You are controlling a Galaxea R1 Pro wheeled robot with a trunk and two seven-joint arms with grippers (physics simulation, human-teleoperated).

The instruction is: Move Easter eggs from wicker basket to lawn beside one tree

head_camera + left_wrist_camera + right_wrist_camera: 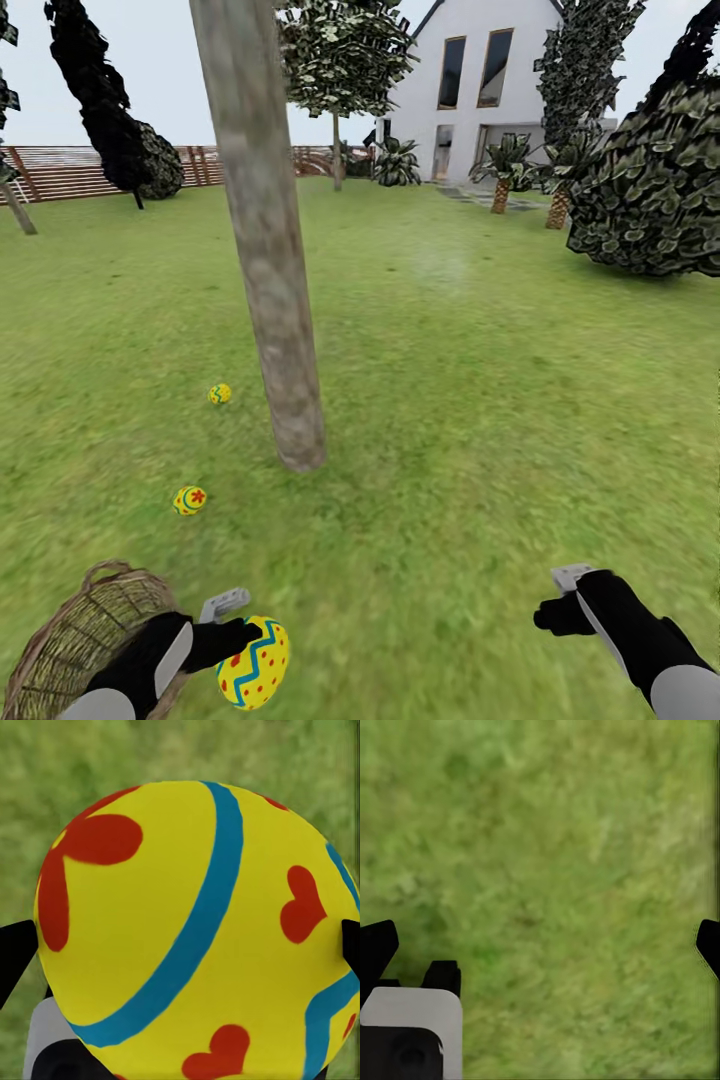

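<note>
1. The left gripper (250, 640) was clamped on the third egg (253, 662), holding it up over the grass just beside the basket (75, 640). In the left wrist view the egg (195, 937) sat wedged between the two black fingertips (15, 956), so the grip looked solid.
2. Two eggs were already down on the lawn (480, 420) near the tree (265, 240): one (219, 394) close to the trunk on its left, the other (189, 500) a bit nearer the robot. My guess is that's why the last one was being held out on that side, so all three end up by the same trunk.
3. Couldn't see into the basket well enough to say for sure, but with three eggs accounted for it should have been empty.
4. The right gripper (565, 600) hung over bare grass with its fingers spread and nothing in it, well apart from everything. It looked parked out of the way.
</note>
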